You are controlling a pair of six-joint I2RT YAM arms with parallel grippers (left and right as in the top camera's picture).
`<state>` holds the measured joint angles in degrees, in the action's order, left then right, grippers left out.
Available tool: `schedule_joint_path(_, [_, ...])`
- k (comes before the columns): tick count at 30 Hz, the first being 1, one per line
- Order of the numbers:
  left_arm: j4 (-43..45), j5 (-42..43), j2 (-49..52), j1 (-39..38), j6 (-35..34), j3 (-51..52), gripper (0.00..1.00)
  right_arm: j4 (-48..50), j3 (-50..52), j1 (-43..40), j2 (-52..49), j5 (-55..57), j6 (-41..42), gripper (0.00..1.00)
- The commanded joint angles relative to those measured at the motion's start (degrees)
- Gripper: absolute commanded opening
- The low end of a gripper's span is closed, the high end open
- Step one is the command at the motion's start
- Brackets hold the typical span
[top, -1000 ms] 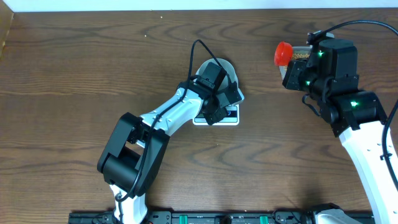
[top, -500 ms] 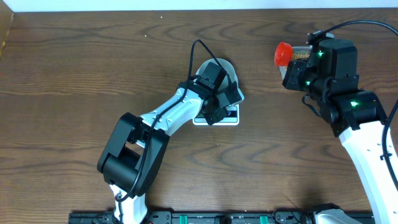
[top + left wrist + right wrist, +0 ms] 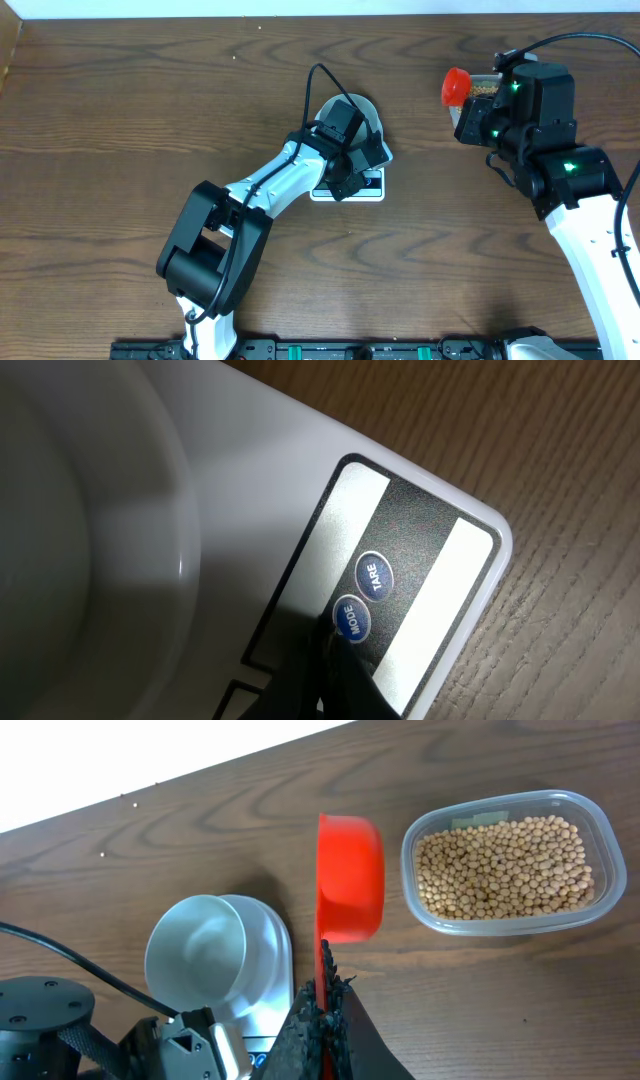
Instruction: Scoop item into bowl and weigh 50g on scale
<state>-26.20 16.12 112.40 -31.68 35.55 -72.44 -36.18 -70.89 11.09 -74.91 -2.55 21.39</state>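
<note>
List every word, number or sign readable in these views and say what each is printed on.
"TARE": upper round blue button of the flat white digital scale.
"MODE": lower round blue button, touched by the tip of the left hand.
Overhead view: the scale's front panel is too small to read.
No lettering shows on the red plastic scoop.
</note>
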Motion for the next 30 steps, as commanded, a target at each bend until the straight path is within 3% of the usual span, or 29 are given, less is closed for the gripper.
schedule_joint_path(1, [0.13, -3.93, 2.6, 0.26, -0.72, 0.92, 0.07, -0.07, -1.42, -0.28, 0.0, 0.96, -0.87, 0.01])
schedule_joint_path(30, [-2.05, -3.08, 2.6, 0.2, 0.37, 0.92, 0.07, -0.09, -1.42, -0.28, 0.0, 1.11, -0.87, 0.01])
